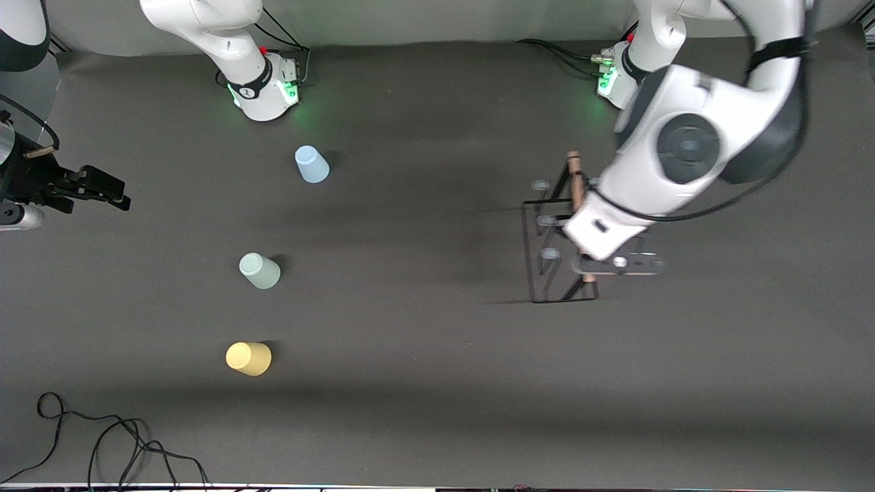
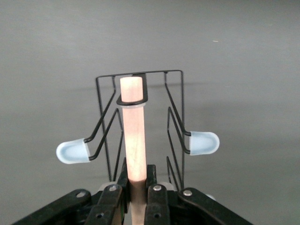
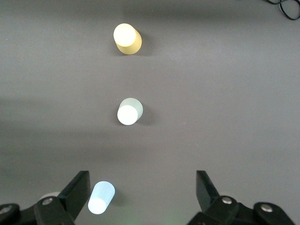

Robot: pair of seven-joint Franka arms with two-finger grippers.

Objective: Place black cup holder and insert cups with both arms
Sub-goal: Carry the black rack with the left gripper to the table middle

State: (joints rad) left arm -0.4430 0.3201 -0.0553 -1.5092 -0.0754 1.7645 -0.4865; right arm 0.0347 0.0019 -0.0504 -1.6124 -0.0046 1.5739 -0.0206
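nearest the front camera, toward the right arm's end of the table, you have the yellow cup point(image 1: 249, 358) standing upside down on the dark table point(image 1: 424, 383). farther from the camera sits the mint green cup point(image 1: 260, 270), also inverted, and farther still the light blue cup point(image 1: 312, 165), so the 3 cups form a loose line, well apart from each other. toward the left arm's end you see the black cup holder point(image 1: 557, 236), its wooden rod handle point(image 2: 132, 131) pinched between the pressed-in fingers of the left gripper point(image 2: 136, 194); from these views you cannot tell whether its base touches the table. 2 pale blue peg tips point(image 2: 204, 142) stick out to either side in the left wrist view. your right gripper point(image 3: 143, 197) hangs high over the cups with its fingers spread wide, holding nothing, the right arm waiting.
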